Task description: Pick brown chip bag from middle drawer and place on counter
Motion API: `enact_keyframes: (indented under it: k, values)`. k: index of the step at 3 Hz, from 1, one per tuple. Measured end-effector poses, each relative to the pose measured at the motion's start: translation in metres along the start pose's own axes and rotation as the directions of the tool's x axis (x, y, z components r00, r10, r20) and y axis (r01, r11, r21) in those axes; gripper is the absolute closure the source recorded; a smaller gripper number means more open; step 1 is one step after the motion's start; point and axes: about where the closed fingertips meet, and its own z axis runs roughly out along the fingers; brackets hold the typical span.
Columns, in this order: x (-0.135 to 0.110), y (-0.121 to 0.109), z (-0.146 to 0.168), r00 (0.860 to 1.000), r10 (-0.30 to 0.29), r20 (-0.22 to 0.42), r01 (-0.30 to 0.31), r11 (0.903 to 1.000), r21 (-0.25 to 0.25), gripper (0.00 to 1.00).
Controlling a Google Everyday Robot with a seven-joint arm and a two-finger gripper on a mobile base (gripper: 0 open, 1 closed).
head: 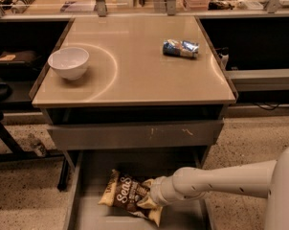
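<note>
Camera view looks down over the table (135,83) and into the pulled-out middle drawer (89,214) below it, where my claw (148,199) is. Far up and to the left of my claw, a white bowl (68,63) stands upright on the table near its left rim, and its plain white inside and rounded outer side show.

Just left of my claw, inside the drawer, lies the brown chip bag (124,194). It rests flat on the drawer's grey bottom with its white lettering facing up, its dark centre and tan edges in plain sight. My claw is down in the drawer at the bag's right end, touching it. My own wrist covers the meeting point, so I cannot tell whether my claw is closed on the bag or merely against it.

Straight above my claw runs the scuffed grey drawer front (135,134), shut under the tabletop. Up and a little right of my claw, a blue-and-white packet (181,48) lies on the table towards its far right side, well apart from the bowl. To the right of my claw, my pale arm (226,180) stretches in from the picture's right edge.
</note>
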Motion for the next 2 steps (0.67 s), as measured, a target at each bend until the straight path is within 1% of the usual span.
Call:
enact_keyframes:
  k: [1,2]
  values:
    - [0.0,0.0,0.0,1.0,0.0,0.0,0.0,1.0,0.0,0.89]
    - [-0.0032,0.0001,-0.0037,1.0,0.0,0.0,0.0,1.0,0.0,1.0]
